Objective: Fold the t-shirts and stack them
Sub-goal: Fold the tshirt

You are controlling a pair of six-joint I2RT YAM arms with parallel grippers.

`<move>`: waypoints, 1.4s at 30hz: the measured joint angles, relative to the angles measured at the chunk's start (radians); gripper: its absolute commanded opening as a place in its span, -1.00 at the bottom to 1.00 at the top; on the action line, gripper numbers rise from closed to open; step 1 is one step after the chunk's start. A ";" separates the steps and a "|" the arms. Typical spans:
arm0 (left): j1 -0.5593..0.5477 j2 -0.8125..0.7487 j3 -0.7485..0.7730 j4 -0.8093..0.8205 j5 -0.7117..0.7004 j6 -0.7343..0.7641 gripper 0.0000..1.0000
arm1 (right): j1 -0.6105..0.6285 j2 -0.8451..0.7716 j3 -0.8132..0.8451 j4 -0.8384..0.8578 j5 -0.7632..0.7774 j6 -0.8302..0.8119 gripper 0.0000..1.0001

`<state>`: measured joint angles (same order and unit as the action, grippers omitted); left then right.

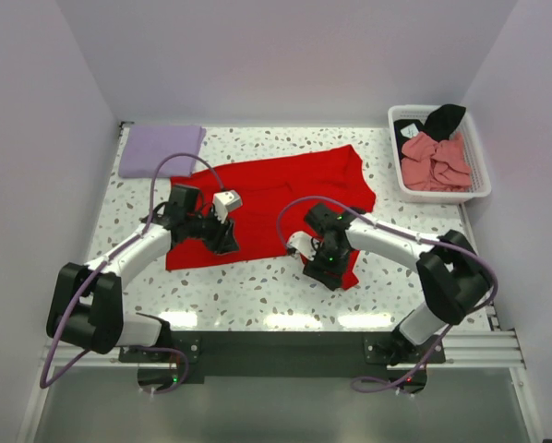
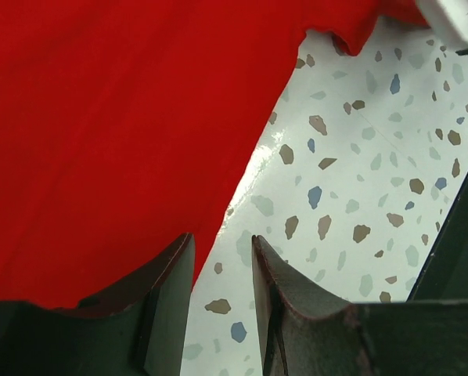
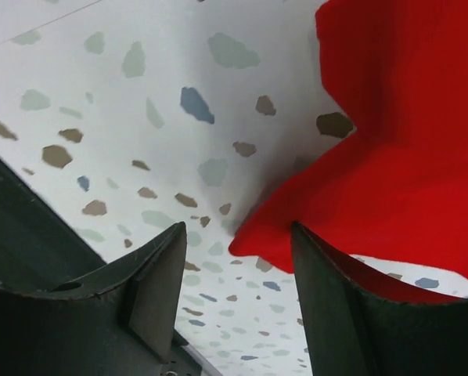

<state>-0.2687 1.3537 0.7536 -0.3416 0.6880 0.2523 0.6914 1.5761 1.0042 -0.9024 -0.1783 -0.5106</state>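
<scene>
A bright red t-shirt [image 1: 276,189] lies spread across the middle of the speckled table [image 1: 248,286]. My left gripper [image 1: 226,244] hangs open at its near-left hem. In the left wrist view the red cloth [image 2: 109,133] ends beside the left finger [image 2: 167,290], and mostly table shows in the gap of the left gripper [image 2: 222,262]. My right gripper [image 1: 330,270] is open at the shirt's near-right corner. That red corner [image 3: 253,235] pokes between the tips of the right gripper [image 3: 238,247], unclamped. A folded lavender t-shirt [image 1: 161,149] rests at the far left.
A white slatted basket [image 1: 479,175] stands at the far right, holding a crumpled salmon-pink shirt [image 1: 435,161] and a black one [image 1: 442,120]. White walls close in the table on three sides. The arms' base rail [image 1: 276,349] runs along the near edge.
</scene>
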 measured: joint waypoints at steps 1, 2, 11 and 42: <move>0.000 0.000 0.000 0.003 -0.006 -0.002 -0.18 | 0.013 0.014 -0.003 0.014 0.023 0.006 0.11; 0.000 0.000 0.000 0.008 -0.013 -0.005 -0.19 | 0.026 0.031 -0.003 0.028 0.047 0.014 -0.08; 0.000 0.000 0.006 0.018 -0.047 -0.004 -0.21 | 0.022 0.083 0.010 0.089 0.200 0.031 -1.00; 0.020 0.114 0.100 0.011 -0.018 0.031 -0.24 | -0.517 0.275 0.566 -0.058 -0.087 0.018 -0.13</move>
<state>-0.2489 1.4673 0.8536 -0.3302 0.6697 0.2836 0.1741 1.8515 1.5700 -0.9604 -0.2653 -0.4931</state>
